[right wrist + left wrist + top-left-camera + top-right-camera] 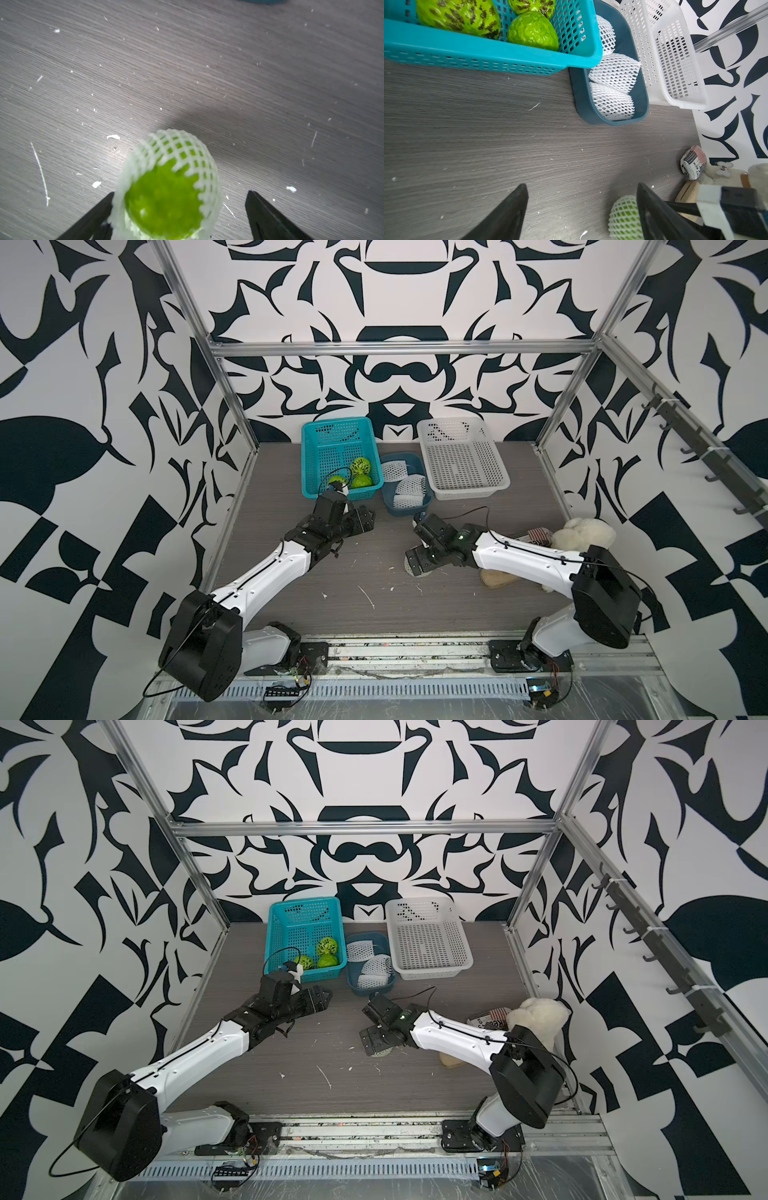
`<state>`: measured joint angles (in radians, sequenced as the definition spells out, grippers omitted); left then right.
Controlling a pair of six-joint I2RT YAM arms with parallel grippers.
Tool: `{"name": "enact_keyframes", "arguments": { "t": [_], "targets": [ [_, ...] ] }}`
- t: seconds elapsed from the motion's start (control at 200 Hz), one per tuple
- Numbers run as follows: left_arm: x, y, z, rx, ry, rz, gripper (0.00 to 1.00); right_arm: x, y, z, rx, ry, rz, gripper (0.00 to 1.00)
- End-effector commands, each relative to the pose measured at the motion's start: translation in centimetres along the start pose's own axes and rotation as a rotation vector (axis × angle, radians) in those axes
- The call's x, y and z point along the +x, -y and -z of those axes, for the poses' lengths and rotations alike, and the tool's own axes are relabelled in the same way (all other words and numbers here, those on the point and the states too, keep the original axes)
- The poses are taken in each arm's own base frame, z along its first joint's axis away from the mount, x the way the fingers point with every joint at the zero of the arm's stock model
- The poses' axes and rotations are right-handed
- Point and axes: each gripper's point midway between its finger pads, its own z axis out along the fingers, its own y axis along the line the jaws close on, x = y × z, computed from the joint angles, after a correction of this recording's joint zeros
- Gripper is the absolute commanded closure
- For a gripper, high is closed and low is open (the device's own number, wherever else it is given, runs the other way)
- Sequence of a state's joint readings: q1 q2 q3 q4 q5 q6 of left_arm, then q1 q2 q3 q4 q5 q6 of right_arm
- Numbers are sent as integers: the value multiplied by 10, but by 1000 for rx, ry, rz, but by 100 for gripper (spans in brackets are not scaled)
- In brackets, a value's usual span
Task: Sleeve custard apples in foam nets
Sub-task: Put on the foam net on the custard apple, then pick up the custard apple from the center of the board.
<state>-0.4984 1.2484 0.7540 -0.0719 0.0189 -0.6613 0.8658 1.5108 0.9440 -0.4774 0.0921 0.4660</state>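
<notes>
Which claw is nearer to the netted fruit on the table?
Right. The right claw stands open around the netted fruit; the left claw is apart from it, open near the teal basket.

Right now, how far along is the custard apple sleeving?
Done: one sleeved custard apple lies on the table. In hand: nothing; the right gripper stands open around that fruit, and the left gripper hangs open. Left: three bare custard apples in the teal basket, three foam nets in the dark blue tray.

Even bright light, soft shadows, warped top-view edges; nearby custard apple (162,197) blurred.
</notes>
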Motion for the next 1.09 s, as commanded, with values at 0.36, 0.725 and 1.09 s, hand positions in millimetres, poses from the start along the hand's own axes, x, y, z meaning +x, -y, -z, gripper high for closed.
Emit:
{"name": "enact_keyframes", "arguments": {
  "t": [0.36,0.725,1.09],
  "targets": [
    [-6,4,5,6,9,-8,16,-12,-5,11,46,135,-12,1],
    [-6,5,3,12,10,-1,16,-16,-8,25,120,143,-5,1],
    [-7,5,5,15,14,-1,16,-16,-7,7,158,115,6,1]
  ]
}}
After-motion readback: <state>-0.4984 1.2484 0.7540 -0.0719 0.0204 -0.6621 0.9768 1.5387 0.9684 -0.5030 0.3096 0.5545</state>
